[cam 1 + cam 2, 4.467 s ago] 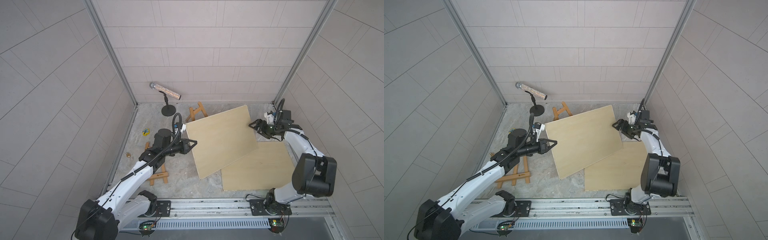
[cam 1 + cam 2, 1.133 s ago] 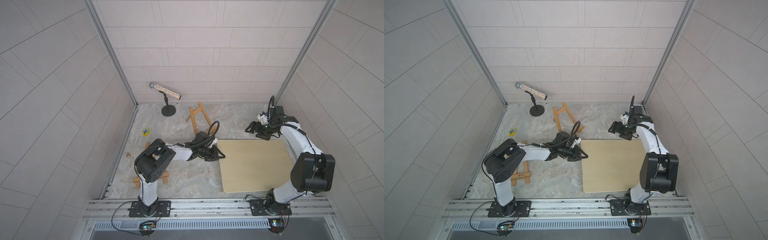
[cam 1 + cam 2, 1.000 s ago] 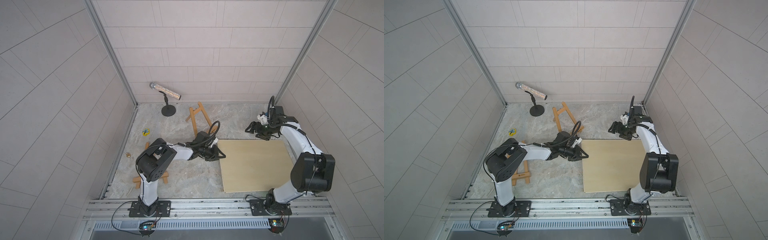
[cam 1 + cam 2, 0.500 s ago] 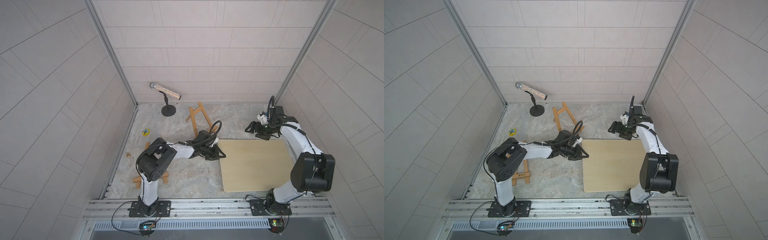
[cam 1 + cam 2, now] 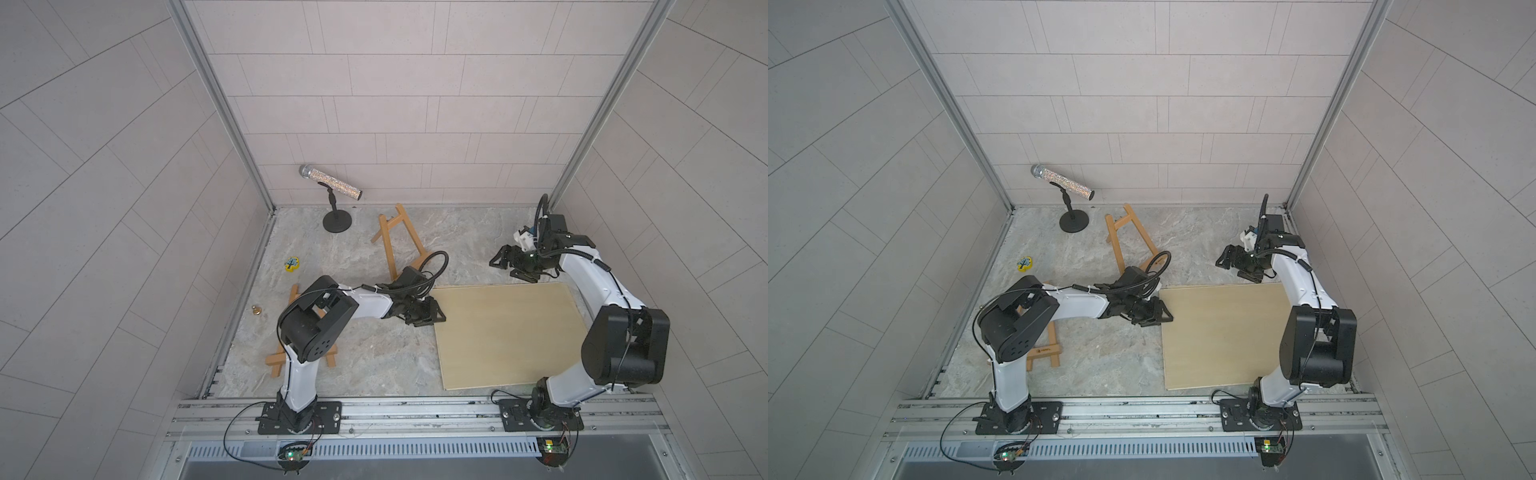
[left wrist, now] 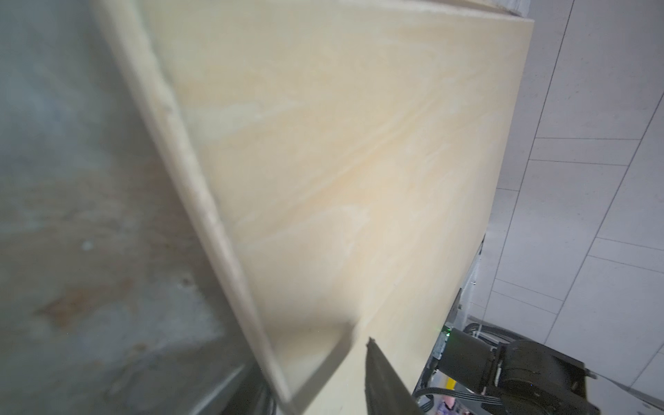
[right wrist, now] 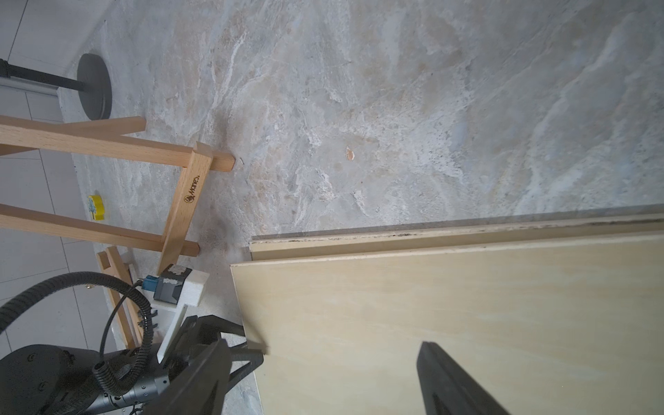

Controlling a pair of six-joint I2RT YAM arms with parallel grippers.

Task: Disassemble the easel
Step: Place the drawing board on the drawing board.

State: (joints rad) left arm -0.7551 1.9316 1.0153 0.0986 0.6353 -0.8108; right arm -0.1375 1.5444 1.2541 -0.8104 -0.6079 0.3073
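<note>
The plywood board point(image 5: 507, 332), before tilted between both arms, now lies flat; the left gripper point(image 5: 432, 320) opens at its edge, and the right gripper point(image 5: 505, 268) hovers open, empty. So the easel point(image 5: 399, 241) stands bare behind. Only the right wrist view shows a second board point(image 7: 431, 242) underneath.

Glitter mic point(image 5: 330, 188) tilted on blk stand point(image 5: 337, 221), rear of table point(image 5: 374, 361), close to back wall. Small yellow tag point(image 5: 292, 263) w/ tree pic lies nr L edge. Tiny brass knob point(image 5: 256, 309) further fwd, apart from it.
</note>
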